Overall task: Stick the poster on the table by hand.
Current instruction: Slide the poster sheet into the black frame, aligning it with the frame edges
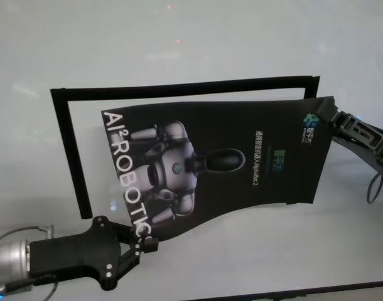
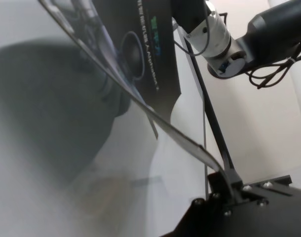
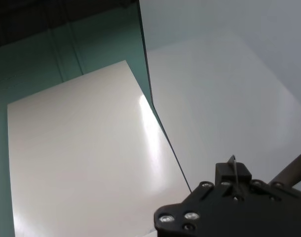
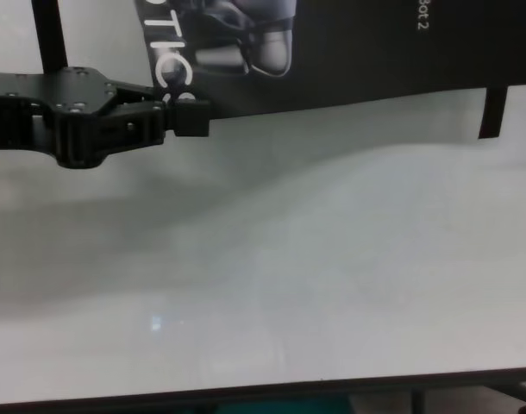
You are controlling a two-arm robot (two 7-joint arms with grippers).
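The poster [image 1: 242, 163], glossy black with a silver robot figure and white letters, hangs slightly bowed above the white table [image 1: 179, 37]. My left gripper [image 1: 147, 243] is shut on its near left corner, by the letters "TIC" [image 4: 170, 65]. At the far right corner my right gripper [image 1: 326, 118] is shut on the sheet. In the left wrist view the poster's thin edge [image 2: 190, 143] runs into the left gripper [image 2: 229, 180]. The right wrist view shows the poster's pale back [image 3: 81, 148] with the right gripper [image 3: 233, 174] clamped on its edge.
A black tape outline [image 1: 69, 150] marks a rectangle on the table, partly under the poster; its strips [image 4: 49, 34] also show in the chest view. The table's dark front edge [image 4: 246, 395] lies close to me. The right arm [image 2: 269, 29] reaches in from the right.
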